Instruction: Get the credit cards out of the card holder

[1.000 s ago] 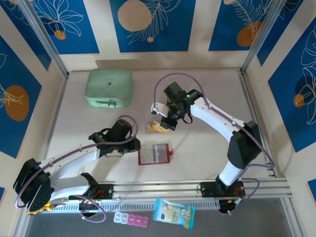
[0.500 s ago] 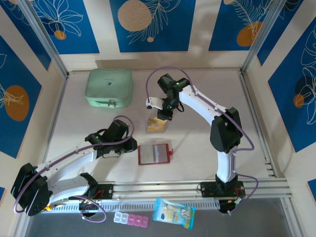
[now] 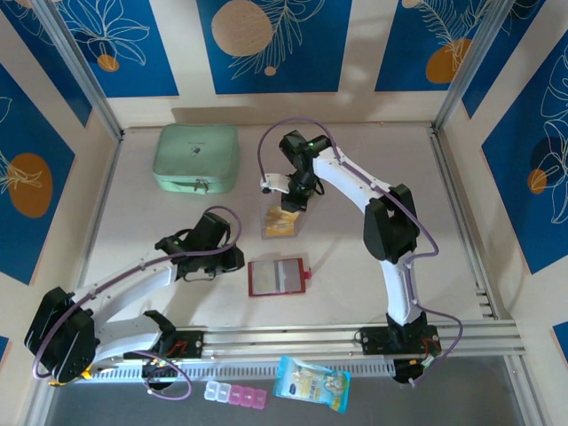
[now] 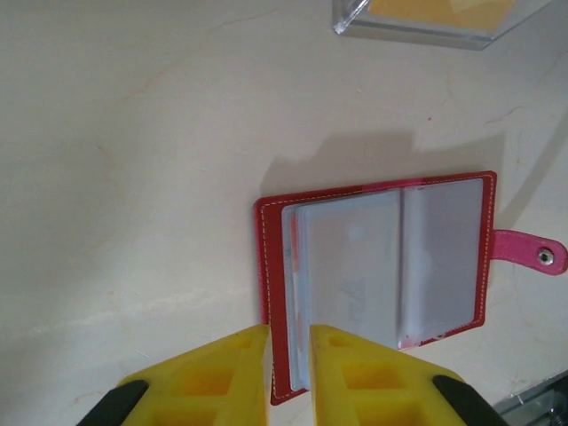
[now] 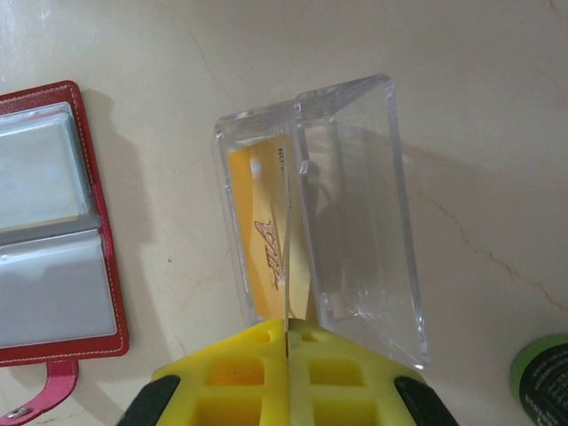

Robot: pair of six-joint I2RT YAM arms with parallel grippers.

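Orange cards (image 5: 255, 232): one in tray (image 5: 377, 204), one clenched in my right jaws.
Card holder (image 4: 272, 284): sleeves look almost empty.
Left jaws: slightly apart, empty.

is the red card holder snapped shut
No, the card holder lies open on the table, clear sleeves facing up and its snap tab sticking out unfastened.

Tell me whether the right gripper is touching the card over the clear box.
Touching. The right wrist view shows the right gripper shut on the card, whose thin edge sticks straight out of it over the clear box.
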